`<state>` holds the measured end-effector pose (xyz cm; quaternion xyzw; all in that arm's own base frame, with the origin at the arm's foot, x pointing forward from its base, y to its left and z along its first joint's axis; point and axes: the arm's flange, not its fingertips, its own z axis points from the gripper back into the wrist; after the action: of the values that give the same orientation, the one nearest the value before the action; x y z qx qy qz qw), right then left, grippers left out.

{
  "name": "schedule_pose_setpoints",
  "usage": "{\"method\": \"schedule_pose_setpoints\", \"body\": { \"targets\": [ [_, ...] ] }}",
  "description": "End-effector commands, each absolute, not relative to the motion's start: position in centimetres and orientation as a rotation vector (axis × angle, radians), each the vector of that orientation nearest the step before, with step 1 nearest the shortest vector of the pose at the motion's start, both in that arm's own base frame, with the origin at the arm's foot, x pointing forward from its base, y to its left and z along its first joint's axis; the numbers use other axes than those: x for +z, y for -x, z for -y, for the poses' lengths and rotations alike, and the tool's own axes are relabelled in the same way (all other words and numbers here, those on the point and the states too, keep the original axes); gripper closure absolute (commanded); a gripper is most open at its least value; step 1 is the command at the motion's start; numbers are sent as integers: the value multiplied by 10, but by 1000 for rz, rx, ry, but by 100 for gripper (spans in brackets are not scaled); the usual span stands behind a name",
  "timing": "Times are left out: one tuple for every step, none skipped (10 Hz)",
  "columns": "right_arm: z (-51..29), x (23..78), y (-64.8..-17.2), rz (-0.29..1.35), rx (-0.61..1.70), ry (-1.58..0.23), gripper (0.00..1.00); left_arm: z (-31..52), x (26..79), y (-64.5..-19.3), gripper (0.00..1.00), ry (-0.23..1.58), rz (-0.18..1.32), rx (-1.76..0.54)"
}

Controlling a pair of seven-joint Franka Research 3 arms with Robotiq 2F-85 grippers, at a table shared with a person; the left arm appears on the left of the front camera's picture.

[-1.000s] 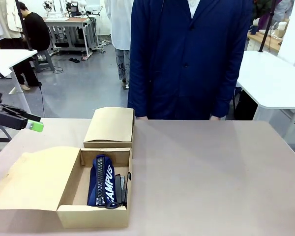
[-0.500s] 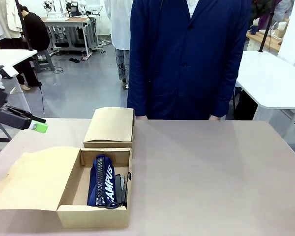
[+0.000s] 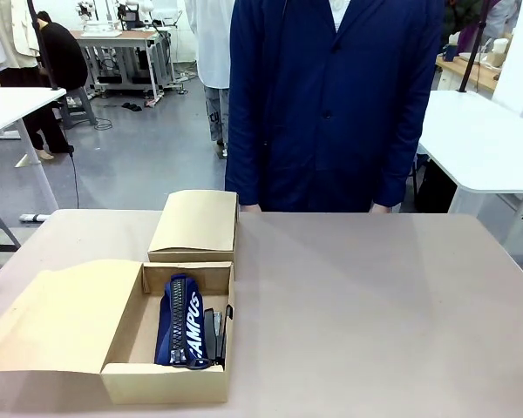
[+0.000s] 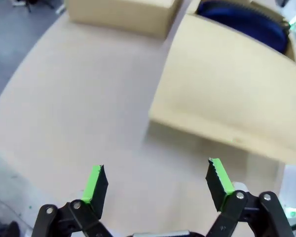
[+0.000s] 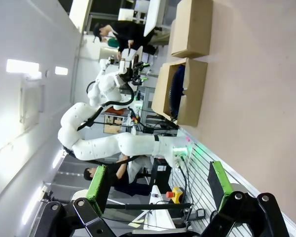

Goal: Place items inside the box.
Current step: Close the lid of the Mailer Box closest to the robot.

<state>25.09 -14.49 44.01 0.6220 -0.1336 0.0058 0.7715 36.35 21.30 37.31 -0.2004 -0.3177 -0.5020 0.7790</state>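
An open cardboard box (image 3: 161,383) stands at the table's front left with its lid flap (image 3: 61,313) folded out to the left. Inside lie a navy-blue "CAMPUS" pencil case (image 3: 181,318) and, to its right, a black stapler (image 3: 214,335). My left gripper (image 4: 157,183) is open and empty over bare table beside the box's flap (image 4: 227,94), with the pencil case (image 4: 246,22) beyond it. My right gripper (image 5: 158,183) is open and empty, far from the box (image 5: 192,94), above the table edge.
A closed cardboard box (image 3: 196,225) sits right behind the open one. A person in a navy coat (image 3: 331,104) stands at the far edge, hands partly in sight. The table's right half (image 3: 392,305) is bare. The left arm (image 5: 113,143) shows white beside the table.
My left gripper, which hung at the front view's left edge above the table corner, has pulled back out of that view. The box and its contents have not moved.
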Motion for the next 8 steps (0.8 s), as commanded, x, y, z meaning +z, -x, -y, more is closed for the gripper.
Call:
{"method": "schedule_pose_setpoints", "body": {
  "targets": [
    [145, 446, -251, 291, 5, -1362, 0, -217, 364, -366, 0, 407, 702, -1031],
    [145, 446, -251, 291, 5, -1362, 0, -220, 351, -363, 0, 374, 663, -1019],
    [145, 446, -251, 291, 5, -1362, 0, -220, 341, -362, 0, 365, 628, -1024],
    [145, 446, -251, 291, 5, -1362, 0, -216, 334, -360, 0, 385, 607, -1039],
    [145, 446, -251, 291, 5, -1362, 0, -208, 327, -354, 0, 371, 602, -1074],
    [145, 446, -251, 291, 5, -1362, 0, -197, 324, -351, 0, 403, 607, -1114],
    [145, 446, -251, 291, 5, -1362, 0, -181, 322, -346, 0, 462, 614, -1164],
    [145, 446, -251, 291, 5, -1362, 0, -168, 322, -344, 0, 507, 628, -1204]
  ]
}}
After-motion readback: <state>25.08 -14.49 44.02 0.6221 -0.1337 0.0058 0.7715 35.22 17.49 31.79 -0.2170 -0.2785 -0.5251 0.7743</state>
